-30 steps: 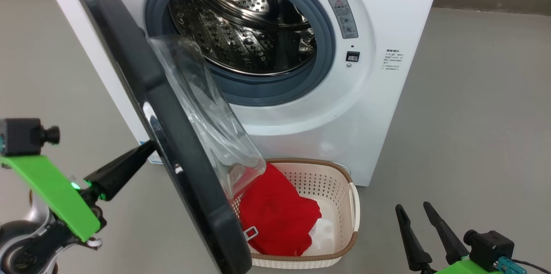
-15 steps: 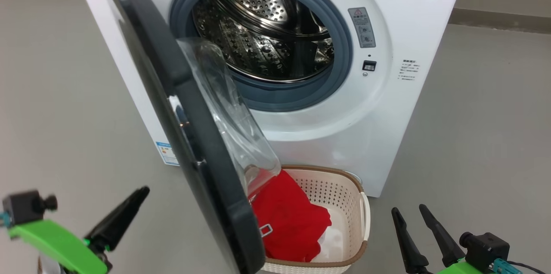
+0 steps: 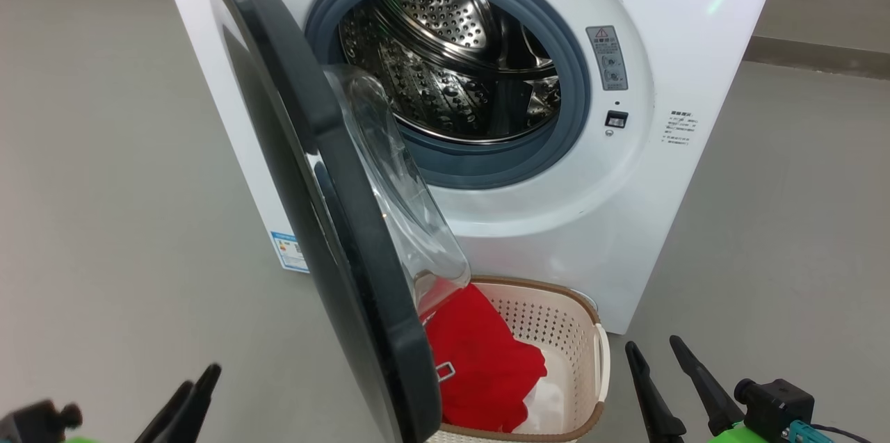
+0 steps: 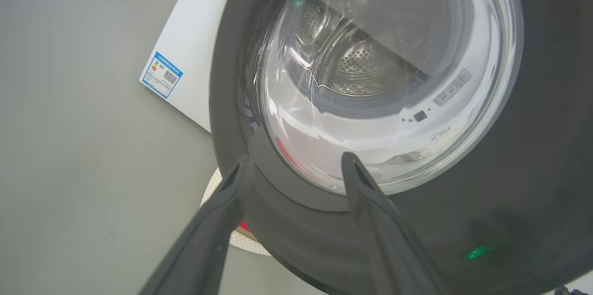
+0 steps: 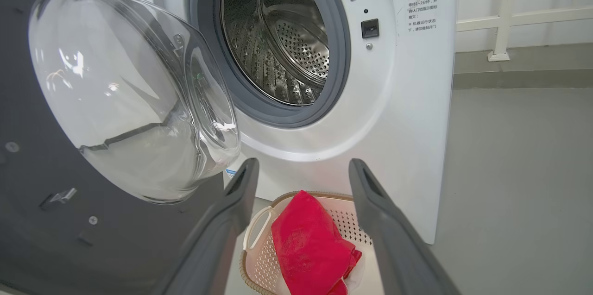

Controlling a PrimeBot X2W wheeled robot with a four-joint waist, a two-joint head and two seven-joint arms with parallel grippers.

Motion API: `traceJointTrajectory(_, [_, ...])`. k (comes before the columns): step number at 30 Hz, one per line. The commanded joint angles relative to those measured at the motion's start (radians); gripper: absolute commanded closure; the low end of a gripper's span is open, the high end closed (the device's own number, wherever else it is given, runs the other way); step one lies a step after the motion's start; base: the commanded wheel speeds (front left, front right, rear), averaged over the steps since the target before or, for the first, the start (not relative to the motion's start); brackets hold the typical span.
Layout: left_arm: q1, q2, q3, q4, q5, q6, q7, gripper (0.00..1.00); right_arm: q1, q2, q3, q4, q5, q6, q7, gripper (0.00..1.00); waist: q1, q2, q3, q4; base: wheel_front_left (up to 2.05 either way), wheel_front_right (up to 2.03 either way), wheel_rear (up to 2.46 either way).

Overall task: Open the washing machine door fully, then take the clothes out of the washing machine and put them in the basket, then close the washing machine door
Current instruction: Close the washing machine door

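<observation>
The washing machine [image 3: 556, 234] stands with its door [image 3: 278, 81] swung partway out, edge-on to me, the glass bowl facing the drum. Inside the drum I see bare perforated steel. Below the opening sits the basket [image 3: 598, 359], holding red clothes [image 3: 487, 366] and a white piece [image 3: 549, 408]. My left gripper [image 3: 198, 380] is open at the lower left, apart from the door's outer face [image 4: 463, 221], with nothing between its fingers. My right gripper [image 3: 653, 349] is open at the lower right, just short of the basket [image 5: 259, 235] and the red clothes [image 5: 305, 239].
Grey floor lies on both sides of the machine. The door's lower part overhangs the basket's left side. A blue label [image 4: 161, 74] sits low on the machine's left front. A white rail [image 5: 500, 17] runs along the wall to the right.
My left gripper has opened and dropped back from the door's outer rim to the lower left. The camera has shifted, moving the machine rightward and down in the picture. The right gripper holds still.
</observation>
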Motion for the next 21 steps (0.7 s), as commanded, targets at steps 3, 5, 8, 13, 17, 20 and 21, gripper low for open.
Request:
traceJointTrajectory(3, [-0.004,0.012,0.011,0.039,0.054,-0.007,-0.098,0.00,-0.008,-0.016,0.025,-0.020,-0.001,0.006,-0.006,0.00,0.0000,0.0000,-0.003,0.001,0.00,0.00,0.00])
traceJointTrajectory(5, [0.002,0.001,-0.007,0.067,0.082,-0.007,-0.146,0.00,-0.008,-0.017,0.027,-0.020,0.000,0.006,-0.006,0.00,0.0000,0.0000,-0.004,0.000,0.00,0.00,0.00])
traceJointTrajectory(8, [0.006,-0.014,-0.023,0.094,0.108,-0.007,-0.199,0.00,-0.007,-0.018,0.028,-0.019,0.000,0.006,-0.006,0.00,0.0000,0.0000,-0.004,0.000,0.00,0.00,0.00])
traceJointTrajectory(13, [0.009,-0.048,-0.056,0.146,0.187,-0.007,-0.282,0.00,-0.008,-0.023,0.027,-0.017,0.001,0.006,-0.006,0.00,0.0000,0.0000,-0.007,-0.001,0.00,0.00,0.00])
traceJointTrajectory(17, [0.012,-0.081,-0.022,0.171,0.268,-0.007,-0.297,0.00,-0.005,-0.025,0.025,-0.018,0.001,0.006,-0.006,0.00,0.0000,0.0000,-0.011,0.001,0.00,0.00,0.00])
traceJointTrajectory(20, [0.025,-0.125,0.060,0.159,0.358,-0.007,-0.297,0.00,-0.004,-0.025,0.023,-0.019,0.000,0.006,-0.006,0.00,0.0000,0.0000,-0.013,0.003,0.00,0.00,0.00])
traceJointTrajectory(21, [0.032,-0.139,0.083,0.155,0.395,-0.007,-0.297,0.00,-0.004,-0.025,0.023,-0.019,0.000,0.006,-0.006,0.00,0.0000,0.0000,-0.014,0.003,0.00,0.00,0.00])
